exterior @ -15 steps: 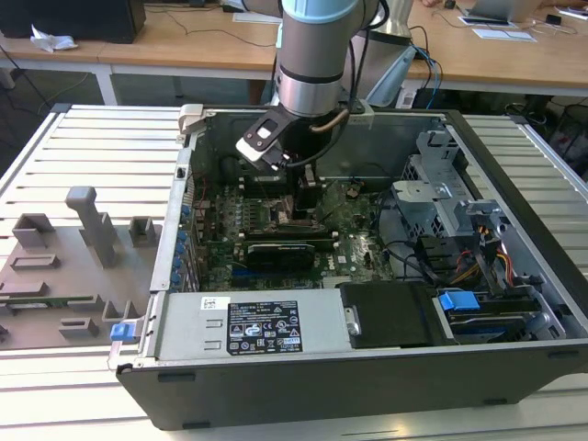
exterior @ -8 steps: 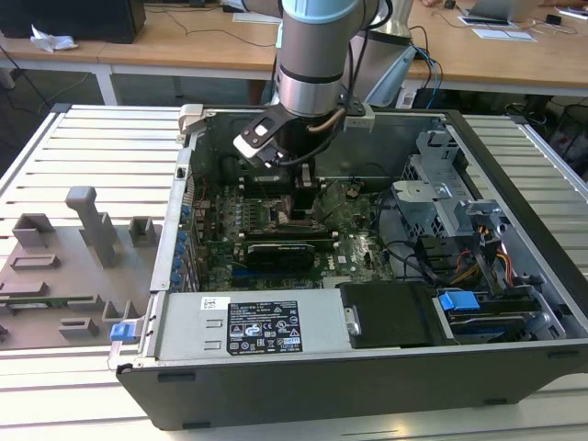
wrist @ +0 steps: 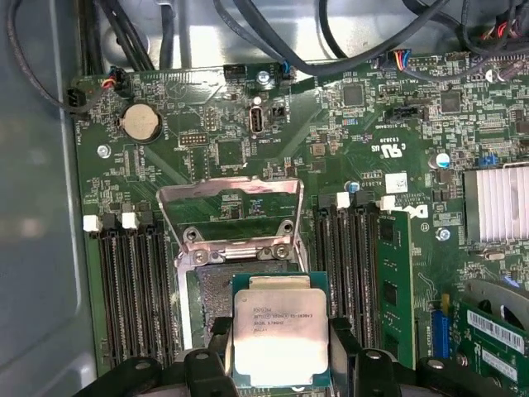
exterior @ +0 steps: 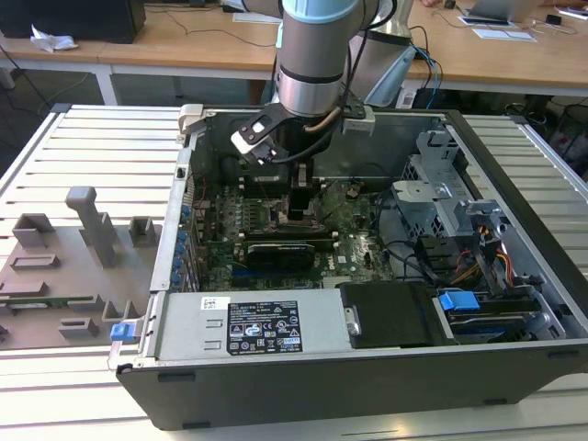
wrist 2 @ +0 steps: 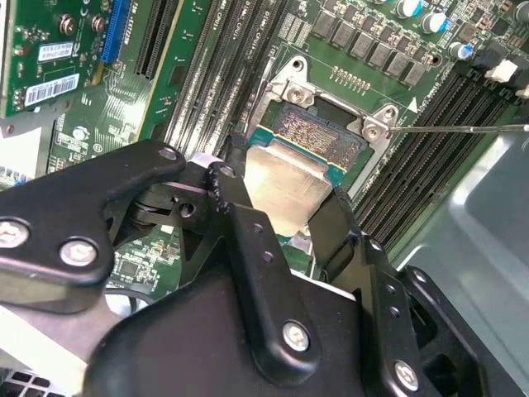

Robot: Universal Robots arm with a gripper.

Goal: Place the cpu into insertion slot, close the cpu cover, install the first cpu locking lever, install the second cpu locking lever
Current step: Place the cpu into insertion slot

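The cpu (wrist: 278, 327), a flat square chip with a silvery top and green edge, is clamped between my black fingers (wrist: 345, 341). My gripper (wrist 2: 281, 198) is shut on the cpu (wrist 2: 285, 186) and holds it just over the insertion slot (wrist 2: 321, 132), overlapping one side of the recess. The insertion slot (wrist: 207, 289) lies dark and uncovered beside the chip. The cpu cover (wrist: 230, 217), a thin metal frame with a window, stands swung up and open behind the slot. A thin metal locking lever (wrist 2: 463, 128) sticks out sideways from the socket rim. In the exterior view my gripper (exterior: 300, 197) reaches down into the case.
Long black memory slots (wrist: 132, 289) flank the socket on both sides, with a green memory module (wrist: 395, 281) in one. The open computer case (exterior: 367, 377) holds a power supply (exterior: 248, 326) and drive cages (exterior: 441, 184). A grey fixture board (exterior: 64, 266) lies at the exterior view's left.
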